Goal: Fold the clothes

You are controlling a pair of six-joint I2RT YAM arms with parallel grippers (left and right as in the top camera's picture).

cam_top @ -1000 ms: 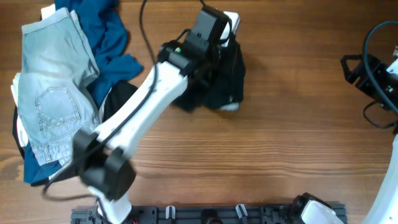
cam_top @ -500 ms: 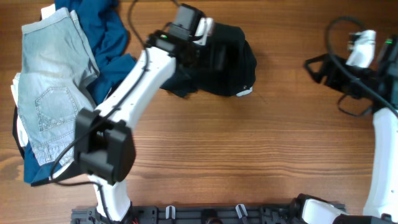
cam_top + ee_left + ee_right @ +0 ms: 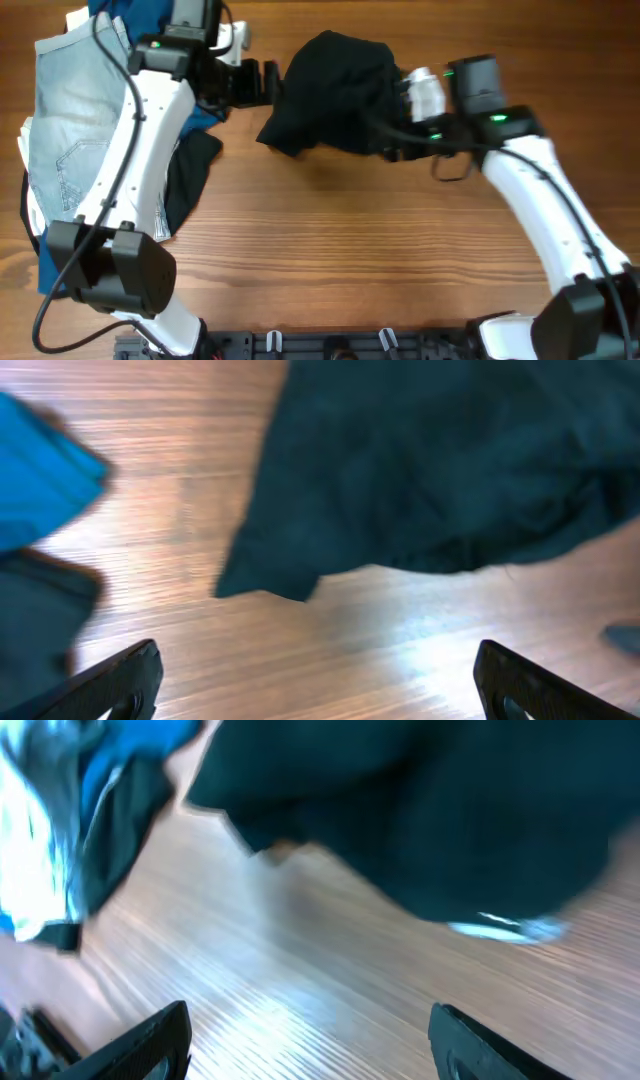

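The black cloth (image 3: 335,90) lies crumpled on the wooden table at the back centre; a light grey strip (image 3: 500,927) shows at its edge. My left gripper (image 3: 264,84) stands open just left of it, holding nothing. In the left wrist view the black cloth (image 3: 450,460) lies ahead of the open left gripper (image 3: 320,690), with bare wood between the fingers (image 3: 120,680). My right gripper (image 3: 398,122) is at the cloth's right edge. The right wrist view shows this gripper (image 3: 310,1045) open over bare wood, the black cloth (image 3: 420,810) just beyond it.
A pile of clothes lies at the left: pale-blue jeans (image 3: 75,150), a blue top (image 3: 125,15) and another dark garment (image 3: 190,175). The blue top (image 3: 40,480) also shows left of the left gripper. A black rail (image 3: 330,345) runs along the front edge.
My left gripper has opened, let go of the black cloth and drawn back to the left. The right arm has swung in from the far right to the cloth's right edge.
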